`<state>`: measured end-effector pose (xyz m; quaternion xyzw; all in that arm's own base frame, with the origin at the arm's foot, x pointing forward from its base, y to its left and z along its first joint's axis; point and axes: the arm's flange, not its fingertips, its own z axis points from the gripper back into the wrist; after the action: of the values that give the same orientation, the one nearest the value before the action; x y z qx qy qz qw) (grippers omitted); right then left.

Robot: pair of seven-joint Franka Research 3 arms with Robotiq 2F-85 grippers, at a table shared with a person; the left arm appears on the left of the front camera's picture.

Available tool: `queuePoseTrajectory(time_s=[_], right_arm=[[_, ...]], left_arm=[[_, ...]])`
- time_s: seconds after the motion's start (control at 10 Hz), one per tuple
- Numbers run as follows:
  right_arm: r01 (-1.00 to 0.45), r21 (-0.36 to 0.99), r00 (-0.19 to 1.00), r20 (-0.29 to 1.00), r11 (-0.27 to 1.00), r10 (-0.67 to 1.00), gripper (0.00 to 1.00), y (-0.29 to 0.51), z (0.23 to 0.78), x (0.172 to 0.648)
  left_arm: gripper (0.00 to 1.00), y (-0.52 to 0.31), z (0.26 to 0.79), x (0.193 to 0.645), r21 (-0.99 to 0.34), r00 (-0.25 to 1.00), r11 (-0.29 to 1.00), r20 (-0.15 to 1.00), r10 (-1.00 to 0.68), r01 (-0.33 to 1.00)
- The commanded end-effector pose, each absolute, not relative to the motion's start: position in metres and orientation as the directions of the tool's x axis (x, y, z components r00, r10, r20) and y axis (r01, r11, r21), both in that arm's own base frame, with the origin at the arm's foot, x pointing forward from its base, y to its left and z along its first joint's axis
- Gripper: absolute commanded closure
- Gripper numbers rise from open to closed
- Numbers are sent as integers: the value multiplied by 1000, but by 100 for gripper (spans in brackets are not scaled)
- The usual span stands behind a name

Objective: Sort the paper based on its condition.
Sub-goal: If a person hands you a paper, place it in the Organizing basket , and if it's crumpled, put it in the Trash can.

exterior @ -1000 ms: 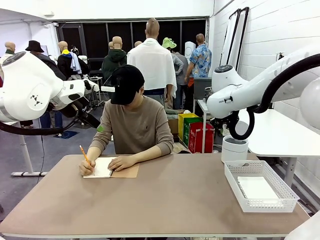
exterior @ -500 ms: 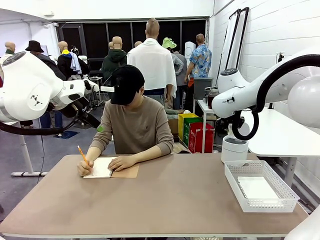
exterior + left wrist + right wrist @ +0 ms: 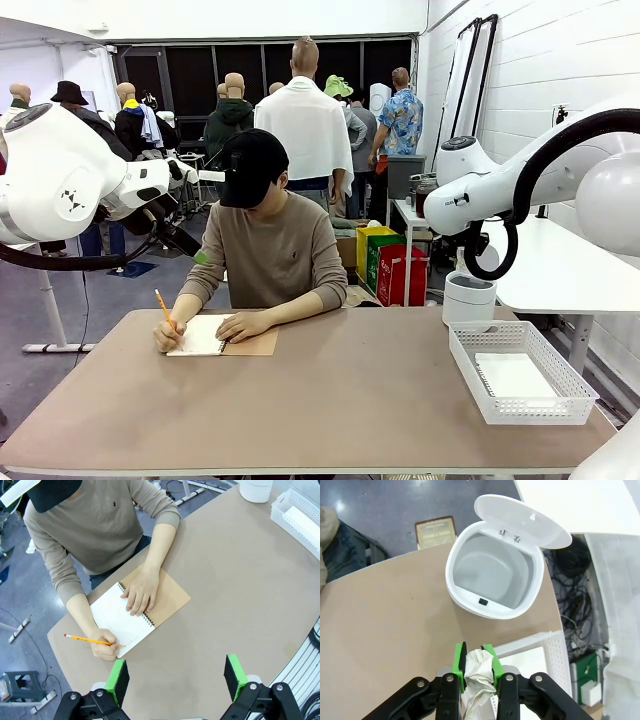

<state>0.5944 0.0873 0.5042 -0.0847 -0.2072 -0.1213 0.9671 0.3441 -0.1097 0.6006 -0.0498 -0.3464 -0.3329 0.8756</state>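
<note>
A crumpled wad of white paper (image 3: 478, 672) is pinched between the green pads of my right gripper (image 3: 475, 656), which is shut on it. It hangs above the table, just short of an open white bin (image 3: 470, 600) whose lid is flipped back. A flat white sheet (image 3: 512, 377) lies in the white mesh basket (image 3: 522, 408) at the table's right. My left gripper (image 3: 175, 672) stands open high over the table with nothing between its fingers. Below it, a person writes with a pencil (image 3: 87, 639) on the top page of a spiral notebook (image 3: 116, 616).
The bin (image 3: 468, 298) stands at the table's far right corner, just behind the basket. The person's other hand (image 3: 140, 590) rests on the notebook with its brown cover (image 3: 167, 592) folded out. Bare tabletop (image 3: 350, 390) spans the middle and front.
My right arm has shifted a little to the right and then held still, with the crumpled paper in its grip. The person's writing hand has moved slightly. The left arm has not moved.
</note>
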Motion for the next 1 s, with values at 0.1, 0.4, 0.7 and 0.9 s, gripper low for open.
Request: queuePoseTrajectory(time_s=[0.1, 0.4, 0.7, 0.9], right_arm=[[339, -94, 871, 409, 936, -274, 80, 82, 494, 615], [418, -97, 844, 410, 903, -347, 80, 75, 479, 639], [465, -96, 827, 402, 880, -393, 80, 65, 468, 659], [490, -96, 822, 384, 867, -422, 80, 59, 463, 665]], left_arm=[[0, -109, 601, 345, 140, 531, 771, 648, -546, 622], [0, -109, 601, 345, 140, 531, 771, 648, -546, 622], [0, -109, 601, 345, 140, 531, 771, 648, -546, 622], [0, -109, 601, 345, 140, 531, 771, 648, -546, 622]])
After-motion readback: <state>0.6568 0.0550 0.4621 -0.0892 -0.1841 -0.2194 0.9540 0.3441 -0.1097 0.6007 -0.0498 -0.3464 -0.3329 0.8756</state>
